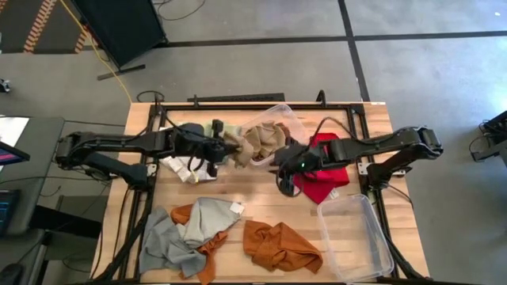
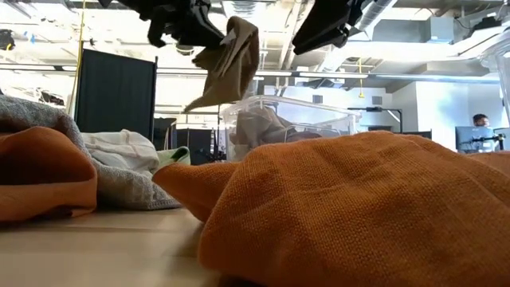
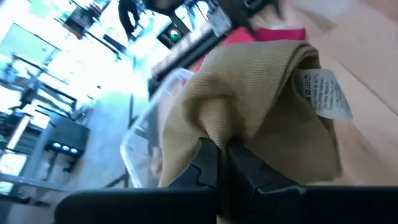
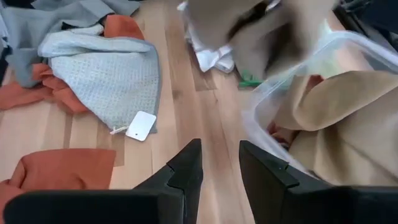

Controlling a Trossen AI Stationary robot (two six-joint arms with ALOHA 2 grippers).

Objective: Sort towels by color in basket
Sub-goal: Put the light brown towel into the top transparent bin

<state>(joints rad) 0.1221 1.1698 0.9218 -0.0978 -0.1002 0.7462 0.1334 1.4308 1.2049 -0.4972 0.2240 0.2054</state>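
My left gripper is shut on a tan towel that hangs in the air beside a clear bin at the table's far middle. More tan cloth lies inside that bin. My right gripper hovers open near the bin's near side, above bare wood, with nothing between its fingers. A red towel lies under the right arm. Grey and pale green towels and rust orange ones lie in heaps near the front edge. White cloth lies under the left arm. My left gripper pinches a bunched fold of the tan towel between its two fingers. The fingers come nearly level from the table's left. The towel is lifted clear of the table and hangs slack below and ahead of the fingers, its white care label showing.
A second clear bin stands at the table's near right corner. A loose white tag sticks out of the pale green towel. The orange towel fills the low view's foreground. Bare wood lies between the heaps and the far bin.
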